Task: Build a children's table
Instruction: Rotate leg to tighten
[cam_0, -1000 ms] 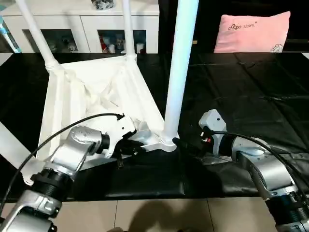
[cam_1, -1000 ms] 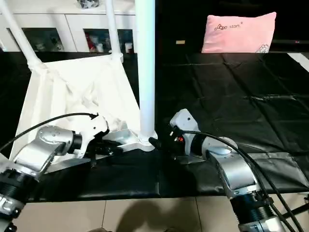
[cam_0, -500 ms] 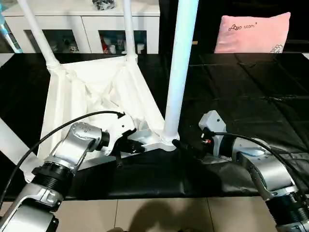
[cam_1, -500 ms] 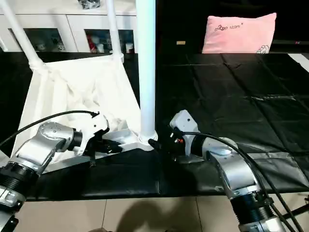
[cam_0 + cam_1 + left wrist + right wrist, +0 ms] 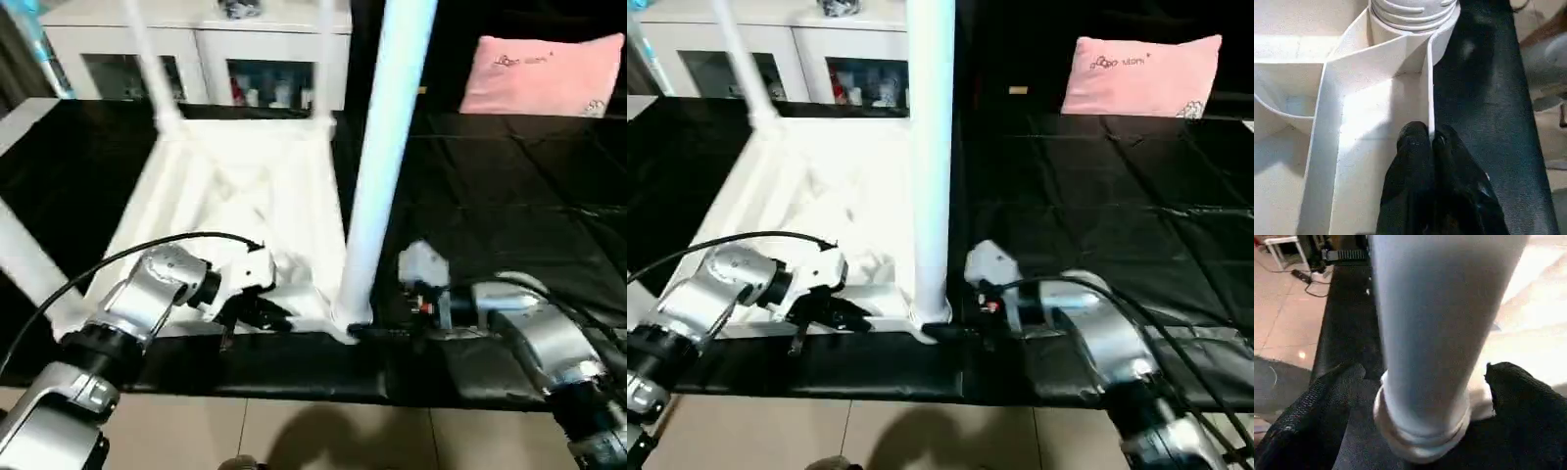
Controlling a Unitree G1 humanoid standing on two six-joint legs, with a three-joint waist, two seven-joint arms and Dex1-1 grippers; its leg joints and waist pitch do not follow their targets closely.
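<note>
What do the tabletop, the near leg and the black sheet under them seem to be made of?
Tabletop: apparently moulded white plastic, matte; thin ribs and a threaded round socket show in the left wrist view.
Near leg: smooth white tube, probably plastic, with a soft sheen.
Black sheet: seemingly thin glossy plastic film, given its creases and highlights.
</note>
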